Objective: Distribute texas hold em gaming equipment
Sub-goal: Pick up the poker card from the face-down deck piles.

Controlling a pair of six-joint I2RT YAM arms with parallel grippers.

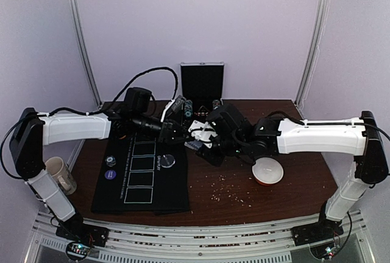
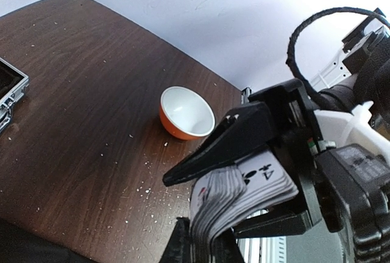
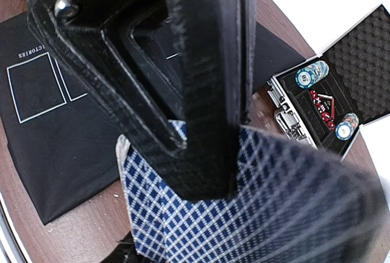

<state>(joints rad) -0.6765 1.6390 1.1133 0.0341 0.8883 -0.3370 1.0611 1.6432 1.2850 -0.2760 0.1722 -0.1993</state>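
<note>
Two robot arms are meeting above the middle of a dark wooden counter [image 1: 268,205], working a deck of playing cards [image 2: 244,187] between them. The right pincer [image 1: 200,137] is pinching the deck from both flat sides, with the checked blue backs facing its own camera and a four of clubs showing on the other side. The left pincer [image 1: 175,130] is reaching in at the deck's free end, and its fingers are gripping the cards there. A black mat [image 1: 140,181] with white card outlines is lying to the left, carrying a few chips [image 1: 109,175] and showing no cards. This is looking like the start of dealing. Next, one card needs peeling off cleanly and carrying to an outline.
</note>
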